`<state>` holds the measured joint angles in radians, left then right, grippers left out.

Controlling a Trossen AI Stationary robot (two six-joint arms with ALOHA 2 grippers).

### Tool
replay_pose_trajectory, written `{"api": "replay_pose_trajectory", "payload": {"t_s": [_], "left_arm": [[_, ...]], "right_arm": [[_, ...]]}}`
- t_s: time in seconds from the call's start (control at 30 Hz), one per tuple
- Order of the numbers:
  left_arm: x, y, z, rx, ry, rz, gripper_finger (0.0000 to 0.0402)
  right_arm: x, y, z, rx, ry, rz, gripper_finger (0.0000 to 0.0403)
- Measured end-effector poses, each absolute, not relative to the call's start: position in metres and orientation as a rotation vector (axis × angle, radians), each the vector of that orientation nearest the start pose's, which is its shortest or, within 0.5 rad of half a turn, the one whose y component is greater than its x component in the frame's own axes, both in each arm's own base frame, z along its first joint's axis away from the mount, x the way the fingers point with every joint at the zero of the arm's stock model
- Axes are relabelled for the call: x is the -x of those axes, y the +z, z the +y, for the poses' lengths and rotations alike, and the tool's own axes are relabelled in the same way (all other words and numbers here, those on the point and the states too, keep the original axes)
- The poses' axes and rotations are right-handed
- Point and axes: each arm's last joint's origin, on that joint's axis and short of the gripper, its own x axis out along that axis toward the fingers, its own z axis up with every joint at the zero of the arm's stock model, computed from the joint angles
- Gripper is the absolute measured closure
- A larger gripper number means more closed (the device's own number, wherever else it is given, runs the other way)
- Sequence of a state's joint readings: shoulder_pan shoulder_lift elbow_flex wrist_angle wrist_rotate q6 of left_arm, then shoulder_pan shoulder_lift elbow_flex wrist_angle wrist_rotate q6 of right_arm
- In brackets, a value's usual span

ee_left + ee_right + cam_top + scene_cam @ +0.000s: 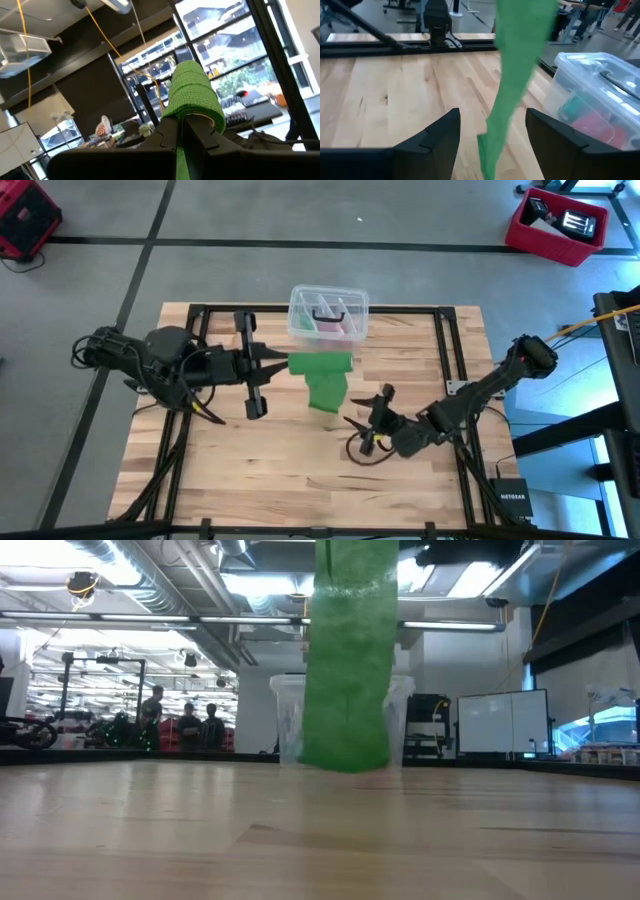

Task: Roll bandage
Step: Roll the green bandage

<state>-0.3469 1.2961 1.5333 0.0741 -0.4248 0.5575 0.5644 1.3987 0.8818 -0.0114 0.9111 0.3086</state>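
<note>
Your table (270, 470) of pale wood carries a clear plastic box (328, 315) at its far middle. The bandage (325, 378) hangs as a green strip in front of that box, its lower end near the tabletop and just clear of it in the low view. Its upper, partly rolled end is pinched in your left pincer (181, 131), fingers pressed together on it, raised left of the box. Your right pincer (492, 135) sits low at the near right, fingers spread just short of the strip, gripping nothing.
</note>
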Motion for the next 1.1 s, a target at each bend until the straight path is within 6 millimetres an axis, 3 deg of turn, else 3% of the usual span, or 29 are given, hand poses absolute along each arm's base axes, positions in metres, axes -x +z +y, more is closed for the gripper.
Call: {"api": "replay_pose_trajectory", "payload": {"t_s": [0.17, 0.37, 0.6, 0.83, 1.1], "left_arm": [[-0.251, 0.501, -0.078, -0.441, 0.152, -0.247, 0.04], [-0.251, 0.501, -0.078, -0.441, 0.153, -0.247, 0.04], [-0.251, 0.501, -0.077, -0.441, 0.155, -0.248, 0.04], [-0.251, 0.501, -0.077, -0.438, 0.154, -0.246, 0.04], [-0.251, 0.501, -0.077, -0.434, 0.154, -0.246, 0.04]], "right_arm": [[-0.258, 0.232, 0.125, 0.019, -0.4, 0.255, 0.0178], [-0.261, 0.218, 0.12, -0.053, -0.264, 0.103, 0.0178], [-0.284, 0.21, 0.112, -0.039, -0.253, 0.024, 0.0178], [-0.307, 0.213, 0.098, 0.008, -0.216, 0.016, 0.0178], [-0.311, 0.221, 0.098, 0.071, -0.171, -0.015, 0.0178]]}}
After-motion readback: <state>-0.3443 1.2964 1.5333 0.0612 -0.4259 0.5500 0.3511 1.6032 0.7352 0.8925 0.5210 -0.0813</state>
